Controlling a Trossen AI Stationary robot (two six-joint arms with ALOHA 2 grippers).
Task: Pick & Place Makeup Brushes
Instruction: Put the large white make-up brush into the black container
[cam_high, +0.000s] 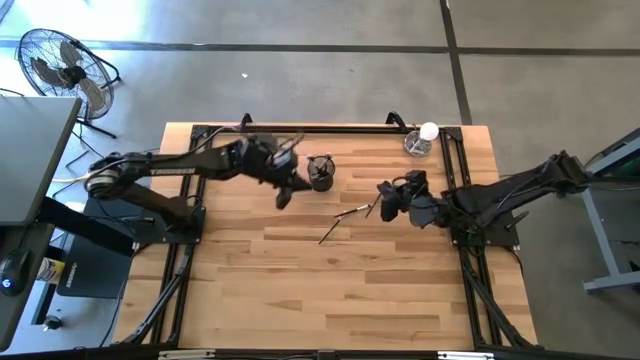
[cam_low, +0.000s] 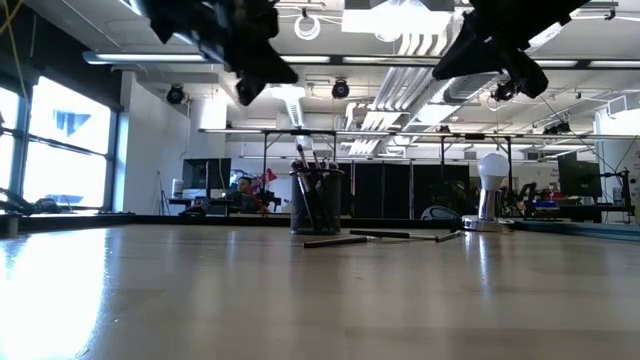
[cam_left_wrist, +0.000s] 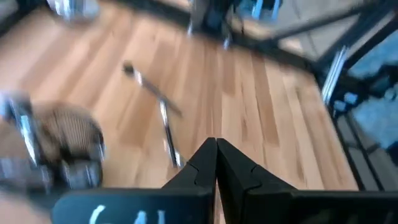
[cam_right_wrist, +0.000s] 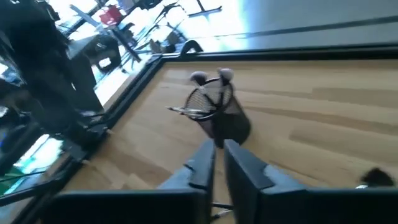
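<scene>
Left gripper (cam_high: 283, 196) hangs clenched and empty at the cup's (cam_high: 321, 172) 8 o'clock, right gripper (cam_high: 386, 199) is nearly closed on nothing at its 4 o'clock, so I'd guess only the right one is lining up for the loose brushes (cam_high: 345, 221) on the table (cam_high: 300, 290).

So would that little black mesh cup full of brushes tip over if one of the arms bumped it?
Probably easily: the small black mesh cup looks light, and brushes sticking up above its rim likely make it top-heavy. On smooth wooden table it might slide first.

A fan (cam_high: 62, 68) stands on the floor beyond the table's (cam_high: 330, 290) corner, near a grey cabinet (cam_high: 30, 150).
</scene>
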